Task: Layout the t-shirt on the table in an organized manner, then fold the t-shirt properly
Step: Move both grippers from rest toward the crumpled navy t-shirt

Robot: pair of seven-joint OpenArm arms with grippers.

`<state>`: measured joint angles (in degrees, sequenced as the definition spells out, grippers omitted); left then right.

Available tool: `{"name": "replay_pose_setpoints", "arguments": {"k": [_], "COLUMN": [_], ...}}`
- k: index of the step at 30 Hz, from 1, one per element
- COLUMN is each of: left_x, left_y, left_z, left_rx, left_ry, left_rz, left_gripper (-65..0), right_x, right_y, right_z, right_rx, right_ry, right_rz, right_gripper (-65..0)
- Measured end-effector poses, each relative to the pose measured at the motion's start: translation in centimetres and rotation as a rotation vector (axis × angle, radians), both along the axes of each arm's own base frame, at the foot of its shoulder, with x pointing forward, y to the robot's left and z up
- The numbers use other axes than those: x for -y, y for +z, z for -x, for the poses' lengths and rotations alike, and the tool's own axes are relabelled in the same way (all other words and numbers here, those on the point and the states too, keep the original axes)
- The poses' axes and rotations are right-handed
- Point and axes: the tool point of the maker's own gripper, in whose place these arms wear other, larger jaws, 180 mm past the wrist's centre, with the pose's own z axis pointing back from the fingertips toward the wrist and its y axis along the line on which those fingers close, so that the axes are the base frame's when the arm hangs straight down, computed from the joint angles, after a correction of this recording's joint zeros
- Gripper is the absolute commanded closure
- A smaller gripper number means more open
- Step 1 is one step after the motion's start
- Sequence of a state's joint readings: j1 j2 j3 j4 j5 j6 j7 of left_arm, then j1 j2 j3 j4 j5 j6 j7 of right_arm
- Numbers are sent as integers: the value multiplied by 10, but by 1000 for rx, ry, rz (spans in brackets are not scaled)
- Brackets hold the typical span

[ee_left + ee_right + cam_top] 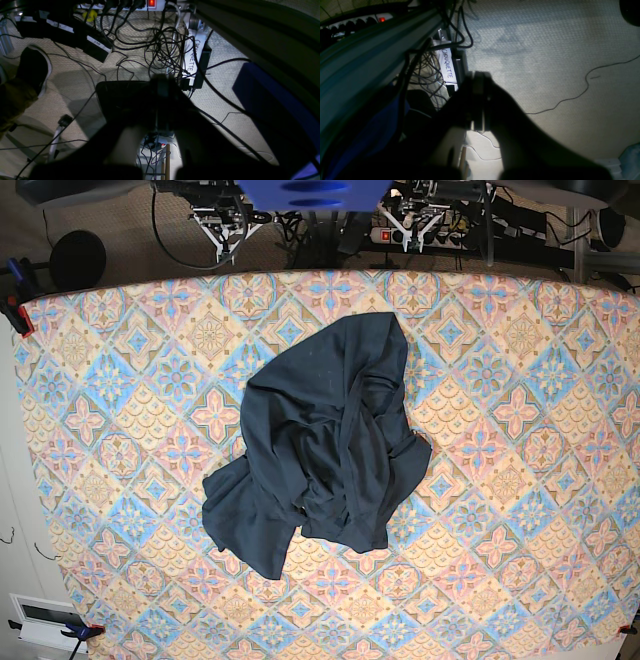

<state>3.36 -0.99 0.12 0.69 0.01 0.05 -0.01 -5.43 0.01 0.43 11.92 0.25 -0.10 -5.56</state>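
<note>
I see the soft navy t-shirt (318, 442) crumpled at center of the diamond-tiled table (520, 480). A floor label (192, 57) at twelve o'clock reads "CHOUQUETTE". Both the left gripper (163, 100) and the right gripper (479, 100) are closed, empty.

The table (110, 430) fills nearly the whole base view, covered edge to edge in a cloth of pink, blue and yellow diamond tiles; the t-shirt (325, 445), dark navy, lies crumpled in a heap on it near the middle, folds bunched, cloth showing on all sides.
</note>
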Motion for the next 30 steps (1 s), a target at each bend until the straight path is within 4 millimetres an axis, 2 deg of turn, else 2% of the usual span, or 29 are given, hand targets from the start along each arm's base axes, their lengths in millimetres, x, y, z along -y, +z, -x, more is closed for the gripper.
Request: {"name": "replay_pose_setpoints", "arguments": {"k": [3, 6, 9, 10, 13, 15, 16, 20, 22, 25, 28, 30], "left_x": [-2, -18, -23, -32, -44, -46, -58, -76, -87, -99, -94, -94], "left_y": [0, 2, 5, 6, 9, 11, 13, 20, 26, 38, 52, 64], "left_z": [4, 10, 28, 35, 51, 58, 62, 63, 64, 65, 66, 61], "left_rx": [3, 21, 21, 17, 1, 0, -4, 36, 64, 103, 150, 201], "left_ry": [-1, -6, -10, -13, -21, -21, -28, -43, -55, -77, -91, -104], "left_rz": [-3, -26, -34, -48, -65, -71, -88, -114, -124, -148, -138, -136], "left_gripper": [0, 0, 0, 0, 0, 0, 0, 0, 0, 0, 0, 0], "right_x": [1, 4, 22, 31, 51, 54, 52, 42, 53, 76, 87, 85], "right_y": [0, 0, 2, 3, 9, 13, 14, 19, 26, 38, 49, 56], "right_z": [2, 7, 24, 28, 36, 39, 39, 45, 54, 56, 47, 37], "right_rx": [-3, -10, -25, -25, -1, 15, 23, 54, 58, 88, 136, 183], "right_ry": [0, 1, 7, 10, 21, 26, 27, 34, 49, 67, 88, 101], "right_rz": [1, 6, 31, 46, 87, 95, 91, 70, 85, 136, 154, 150], "right_gripper": [-4, -3, -3, -3, -3, -2, -2, 0, 0, 0, 0, 0]}}
